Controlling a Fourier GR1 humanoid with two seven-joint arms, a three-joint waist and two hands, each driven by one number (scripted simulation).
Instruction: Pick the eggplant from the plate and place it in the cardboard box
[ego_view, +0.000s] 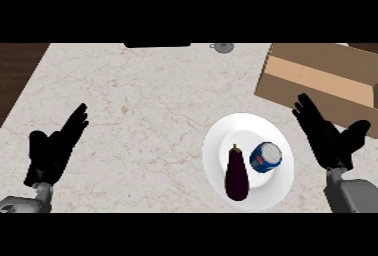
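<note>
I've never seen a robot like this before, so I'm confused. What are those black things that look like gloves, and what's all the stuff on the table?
Those black shapes are the robot's own hands. The camera sits where its head is and looks down, so you only see its arms coming in from the bottom. The left hand and the right hand are both open and hold nothing. On the pale stone counter stands a white plate. On the plate lie a dark purple eggplant and a blue can. At the top right is a cardboard box, open. The eggplant is meant to go in there, but it has not been picked up yet.
</note>
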